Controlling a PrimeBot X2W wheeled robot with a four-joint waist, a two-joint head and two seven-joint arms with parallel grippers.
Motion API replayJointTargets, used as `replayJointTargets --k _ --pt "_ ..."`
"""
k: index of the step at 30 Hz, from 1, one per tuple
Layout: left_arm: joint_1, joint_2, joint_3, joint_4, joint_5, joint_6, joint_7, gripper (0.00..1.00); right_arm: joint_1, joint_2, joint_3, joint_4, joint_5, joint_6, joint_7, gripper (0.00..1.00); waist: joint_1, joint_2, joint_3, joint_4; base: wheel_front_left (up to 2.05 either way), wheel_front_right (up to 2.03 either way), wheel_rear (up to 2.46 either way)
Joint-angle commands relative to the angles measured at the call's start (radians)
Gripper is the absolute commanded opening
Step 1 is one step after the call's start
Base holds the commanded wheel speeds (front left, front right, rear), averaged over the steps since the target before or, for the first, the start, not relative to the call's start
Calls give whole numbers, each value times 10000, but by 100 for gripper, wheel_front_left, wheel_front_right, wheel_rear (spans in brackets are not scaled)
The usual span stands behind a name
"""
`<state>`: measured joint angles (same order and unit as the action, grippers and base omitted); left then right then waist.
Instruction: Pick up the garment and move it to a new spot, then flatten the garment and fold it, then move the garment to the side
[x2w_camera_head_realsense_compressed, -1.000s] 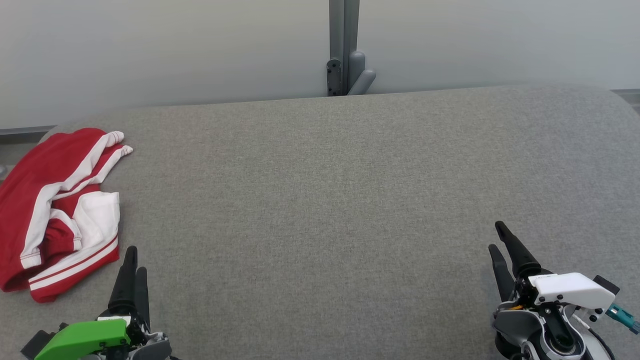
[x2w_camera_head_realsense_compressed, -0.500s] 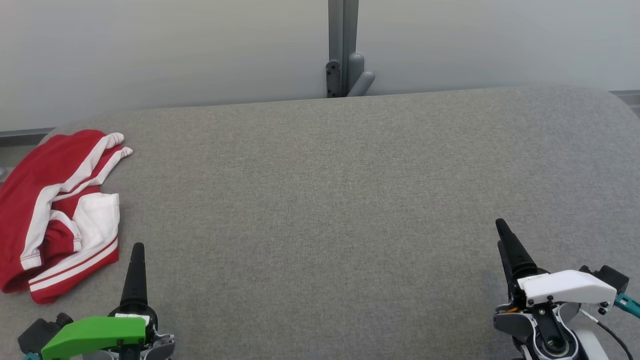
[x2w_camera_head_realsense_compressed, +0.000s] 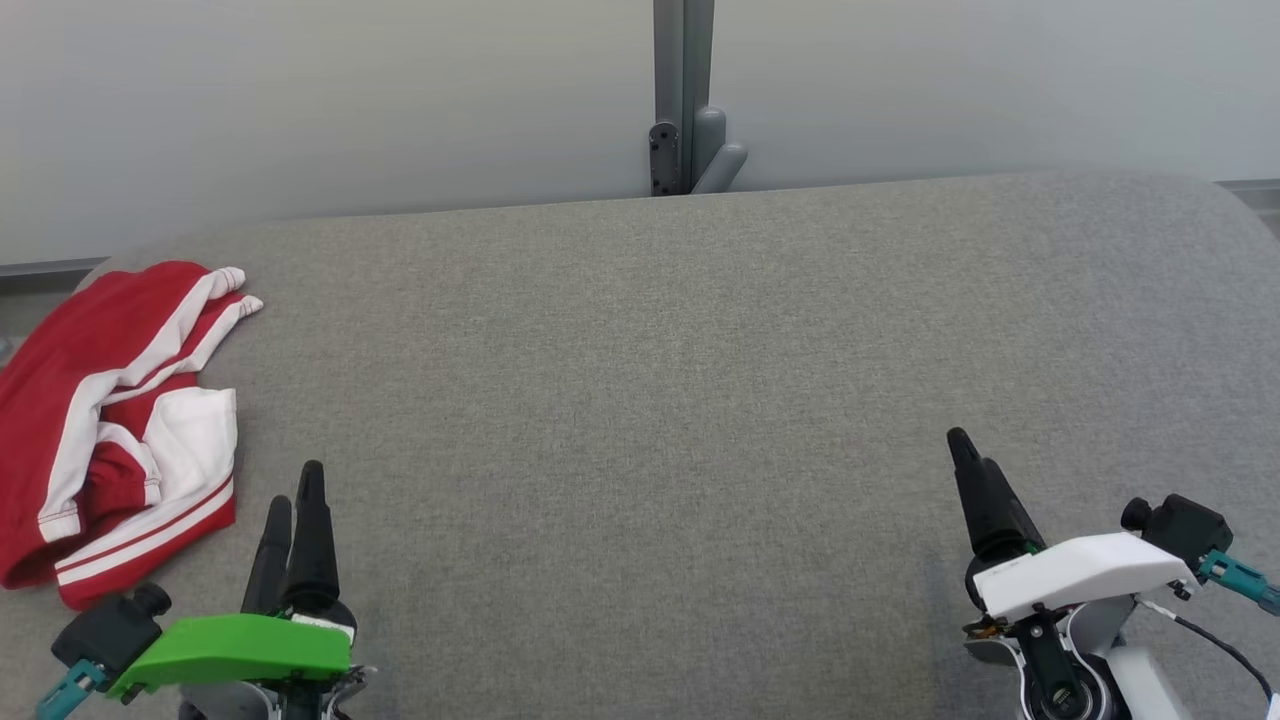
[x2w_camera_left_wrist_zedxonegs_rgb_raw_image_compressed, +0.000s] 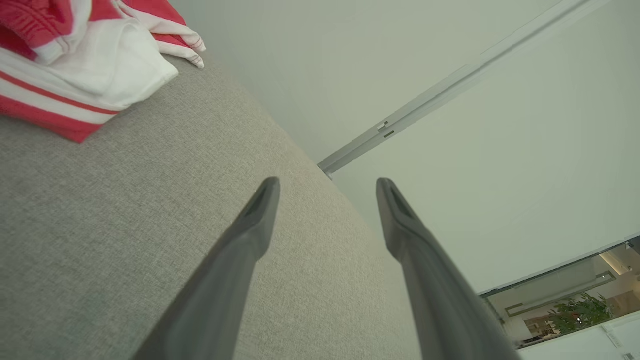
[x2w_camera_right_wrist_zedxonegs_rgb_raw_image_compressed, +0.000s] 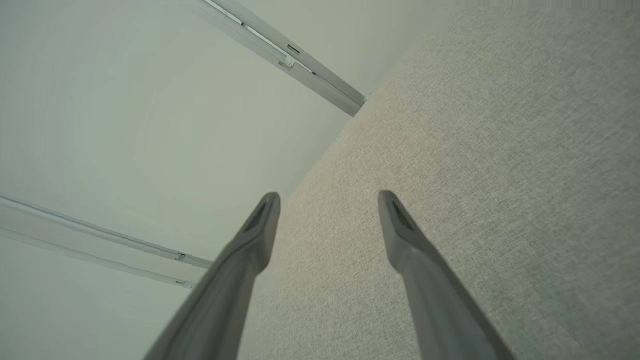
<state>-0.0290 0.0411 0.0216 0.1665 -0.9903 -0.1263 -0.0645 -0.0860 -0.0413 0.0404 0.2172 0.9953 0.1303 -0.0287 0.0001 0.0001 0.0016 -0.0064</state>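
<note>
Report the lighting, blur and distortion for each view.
Head view: soft, even light, no glare; garment sharp but cut by the left edge. Left wrist view: scene tilted, left gripper slightly soft up close. Right wrist view: paler, washed-out grey surface, right gripper casting no clear shadow.

Left end effector (x2w_camera_head_realsense_compressed: 296, 483): two long, tapered dark fingers (x2w_camera_head_realsense_compressed: 312, 530), bright green cover (x2w_camera_head_realsense_compressed: 235, 650), black knob (x2w_camera_head_realsense_compressed: 110, 632) and teal connector (x2w_camera_head_realsense_compressed: 62, 690) at its outer side. Right end effector (x2w_camera_head_realsense_compressed: 962, 440): matching dark fingers, white cover (x2w_camera_head_realsense_compressed: 1080, 575), black knob, teal connector and a thin black cable (x2w_camera_head_realsense_compressed: 1215, 640).
</note>
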Motion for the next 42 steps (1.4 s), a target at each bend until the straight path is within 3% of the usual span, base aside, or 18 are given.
replayJointTargets --k 1,8,22,42 --pt "-19 63 -51 -189 333 0 -86 100 -30 -58 61 -219 -303 2 -109 100 -1 -1 2 0 0 0 0" --pt "2 70 -436 -404 1782 194 -304 100 14 -65 400 -523 -1495 3 -364 100 -1 -1 20 -15 0 0 0" --pt "93 83 -887 -651 3695 236 -703 100 174 -76 580 -836 -3658 4 -830 100 -1 -1 5 -70 0 0 0" --pt "167 100 -1241 -924 5566 335 -1159 100 405 -89 676 -1184 -5613 4 -1376 100 -1 -1 -45 -151 0 0 0"
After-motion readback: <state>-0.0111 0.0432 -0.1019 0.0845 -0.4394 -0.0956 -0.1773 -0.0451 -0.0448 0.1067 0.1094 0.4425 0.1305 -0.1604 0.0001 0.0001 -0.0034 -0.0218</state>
